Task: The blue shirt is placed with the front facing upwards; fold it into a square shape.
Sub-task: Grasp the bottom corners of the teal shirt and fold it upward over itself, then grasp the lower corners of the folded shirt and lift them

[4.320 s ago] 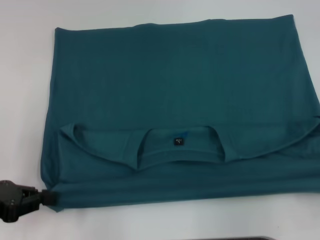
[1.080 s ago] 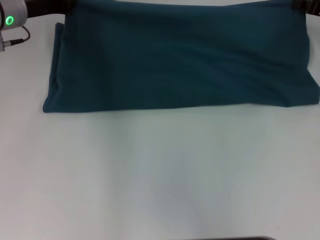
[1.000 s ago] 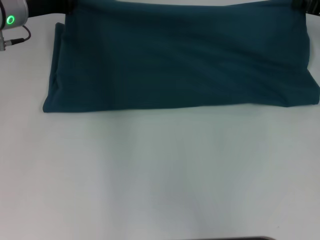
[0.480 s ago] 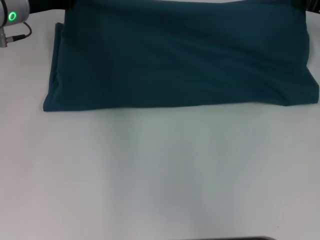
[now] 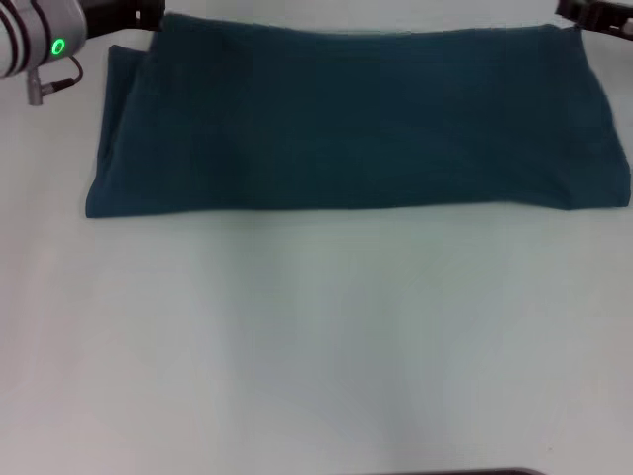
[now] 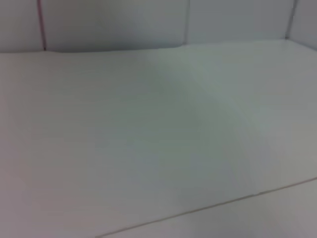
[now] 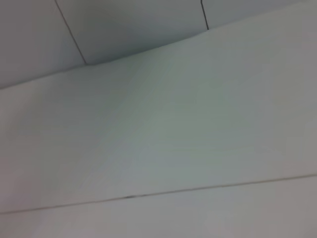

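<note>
Left gripper (image 5: 148, 14) at far-left corner of blue shirt (image 5: 356, 119), beside arm link with green light (image 5: 58, 47) and small cable; jaw state cannot be told. Shirt lies folded into wide band across far part of white table (image 5: 316, 346), plain teal side up, no lettering or label showing. Right gripper (image 5: 584, 14) at far-right corner; jaw state cannot be told. Both wrist views show only bare pale surface and seams.

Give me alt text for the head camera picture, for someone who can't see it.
A blue shirt, folded into a wide band, lies across the far side of a white table. The left claw and right claw sit at its far corners.
</note>
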Controlling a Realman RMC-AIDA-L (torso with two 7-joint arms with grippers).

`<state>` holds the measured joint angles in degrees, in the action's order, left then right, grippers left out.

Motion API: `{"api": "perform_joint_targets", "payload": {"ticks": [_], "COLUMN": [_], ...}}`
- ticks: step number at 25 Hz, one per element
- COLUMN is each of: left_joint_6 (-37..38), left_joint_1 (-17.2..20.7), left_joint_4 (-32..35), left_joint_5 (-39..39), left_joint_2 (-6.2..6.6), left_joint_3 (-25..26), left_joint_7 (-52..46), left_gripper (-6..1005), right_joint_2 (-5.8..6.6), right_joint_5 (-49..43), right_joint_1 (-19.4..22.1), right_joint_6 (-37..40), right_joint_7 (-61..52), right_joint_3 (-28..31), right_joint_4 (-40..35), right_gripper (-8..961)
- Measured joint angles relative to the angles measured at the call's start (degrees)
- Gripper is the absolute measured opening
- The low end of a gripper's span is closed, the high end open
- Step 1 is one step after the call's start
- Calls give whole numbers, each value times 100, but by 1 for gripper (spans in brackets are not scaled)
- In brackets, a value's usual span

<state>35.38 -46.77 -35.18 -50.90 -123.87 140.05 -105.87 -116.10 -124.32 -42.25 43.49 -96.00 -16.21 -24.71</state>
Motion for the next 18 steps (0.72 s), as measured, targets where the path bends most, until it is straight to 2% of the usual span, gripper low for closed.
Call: {"api": "perform_joint_targets", "payload": {"ticks": [1, 3, 6, 8, 10, 12, 14, 18], "left_joint_6": [-378, -610, -789, -812, -753, -609, -112, 808], "left_joint_1": [-53, -70, 14, 138, 294, 424, 640, 940], "left_joint_4": [184, 280, 258, 134, -19, -146, -424, -848], "left_joint_5": [-37, -102, -298, -467, -655, -790, -870, -891], "left_joint_2": [-6, -5, -7, -8, -9, -8, -2, -6], "left_joint_3": [-91, -101, -122, -135, -158, -196, -237, -247], "left_joint_7": [-71, -136, -150, -150, -150, -138, -136, -128], "left_gripper": [116, 131, 154, 209, 302, 396, 467, 608], "right_joint_2": [-54, -155, -227, -237, -216, -185, -178, -192], "right_joint_5": [88, 275, 446, 555, 693, 830, 903, 965], "right_joint_1": [-40, -101, -145, -117, -23, 122, 304, 694], "right_joint_6": [-181, -520, -775, -755, -594, -355, -70, 783], "right_joint_7": [104, 279, 438, 478, 499, 521, 530, 462], "right_joint_3": [-16, -44, -93, -99, -101, -101, -101, -98], "right_joint_4": [19, 25, 12, -34, -60, -125, -255, -588], "right_gripper": [61, 113, 191, 409, 491, 574, 656, 672]}}
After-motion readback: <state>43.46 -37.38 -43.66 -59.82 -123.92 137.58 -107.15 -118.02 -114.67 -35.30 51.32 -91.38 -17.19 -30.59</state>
